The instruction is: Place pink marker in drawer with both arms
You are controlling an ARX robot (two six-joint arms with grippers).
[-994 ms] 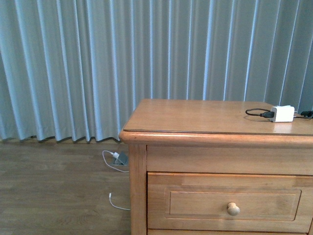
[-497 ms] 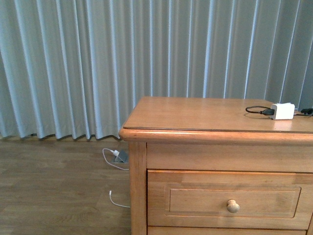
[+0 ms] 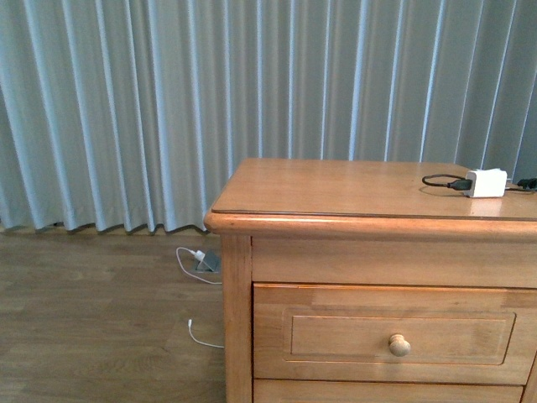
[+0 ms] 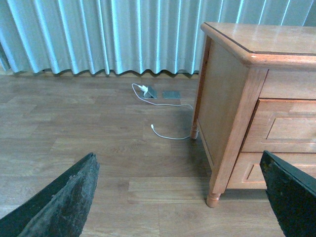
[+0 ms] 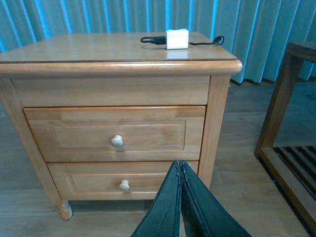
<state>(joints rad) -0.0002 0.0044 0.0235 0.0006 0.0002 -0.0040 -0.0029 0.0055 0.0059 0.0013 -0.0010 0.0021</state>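
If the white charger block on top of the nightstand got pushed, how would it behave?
The white charger block looks boxy with flat faces, so it would probably slide, not roll. The black cable plugged into it would likely drag along. The nightstand top looks glossy, so little grip.

Soft, even daylight; sharp frames, faint glare on the nightstand top (image 3: 336,189).

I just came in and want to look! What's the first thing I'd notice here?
A wooden nightstand with two shut drawers stands before long pale-blue curtains. On its top, by the back corner, sits a white charger block with a black cable. A white cord lies on the wood floor beside it.
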